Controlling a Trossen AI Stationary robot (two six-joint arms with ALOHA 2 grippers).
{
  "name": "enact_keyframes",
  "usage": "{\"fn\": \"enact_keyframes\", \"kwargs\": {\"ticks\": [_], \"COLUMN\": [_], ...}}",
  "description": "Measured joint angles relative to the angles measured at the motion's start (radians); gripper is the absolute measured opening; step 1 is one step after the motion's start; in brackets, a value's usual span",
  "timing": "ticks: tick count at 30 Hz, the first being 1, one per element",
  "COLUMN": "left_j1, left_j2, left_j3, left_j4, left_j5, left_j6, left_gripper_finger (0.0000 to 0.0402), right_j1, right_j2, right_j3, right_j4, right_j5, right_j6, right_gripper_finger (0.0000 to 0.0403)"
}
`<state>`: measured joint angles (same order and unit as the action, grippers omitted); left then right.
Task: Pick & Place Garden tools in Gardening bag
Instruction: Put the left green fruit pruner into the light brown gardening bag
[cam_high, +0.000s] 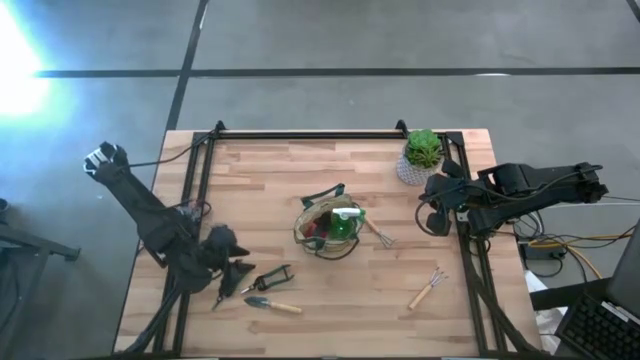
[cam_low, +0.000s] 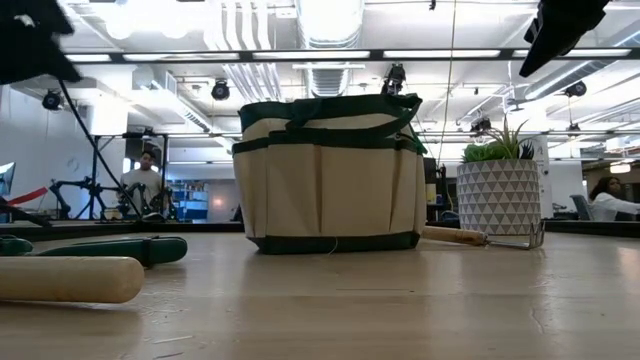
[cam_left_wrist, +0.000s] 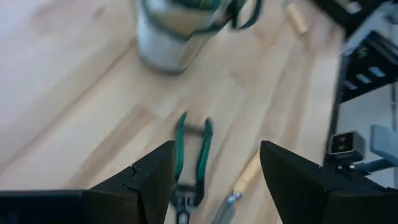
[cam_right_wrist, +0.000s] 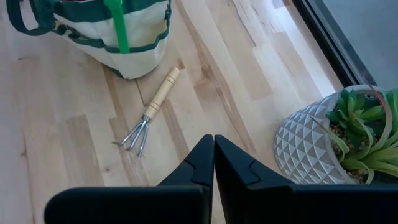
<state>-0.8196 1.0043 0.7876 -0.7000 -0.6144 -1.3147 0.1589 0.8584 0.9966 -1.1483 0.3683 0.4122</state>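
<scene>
My left end effector (cam_left_wrist: 214, 180), fingers spread, hovers over the pruners (cam_left_wrist: 191, 165); the trowel (cam_left_wrist: 239, 186) beside them risks being nudged.

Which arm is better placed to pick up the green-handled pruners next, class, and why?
The left. Its gripper hangs right over the pruners, jaws open, with the trowel beside them. The right gripper is shut, across the table near the potted plant, beyond the gardening bag.
</scene>
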Motion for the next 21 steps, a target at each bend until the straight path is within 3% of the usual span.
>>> {"fn": "enact_keyframes", "kwargs": {"ticks": [13, 16, 21], "left_j1": [0.001, 0.002, 0.016], "left_j2": [0.167, 0.192, 0.197], "left_j3": [0.06, 0.058, 0.058], "left_j4": [-0.335, -0.351, -0.362], "left_j5": [0.287, 0.358, 0.365], "left_j6": [-0.493, -0.518, -0.432], "left_gripper_finger": [0.0213, 0.0213, 0.0214], "right_j1": [0.0, 0.0, 0.0], "right_j2": [0.0, 0.0, 0.0], "right_j3": [0.0, 0.0, 0.0], "right_j4": [0.02, 0.03, 0.032], "right_j5": [0.0, 0.0, 0.0], "right_j6": [-0.003, -0.011, -0.019], "right_gripper_finger": [0.0008, 0.0008, 0.0008]}}
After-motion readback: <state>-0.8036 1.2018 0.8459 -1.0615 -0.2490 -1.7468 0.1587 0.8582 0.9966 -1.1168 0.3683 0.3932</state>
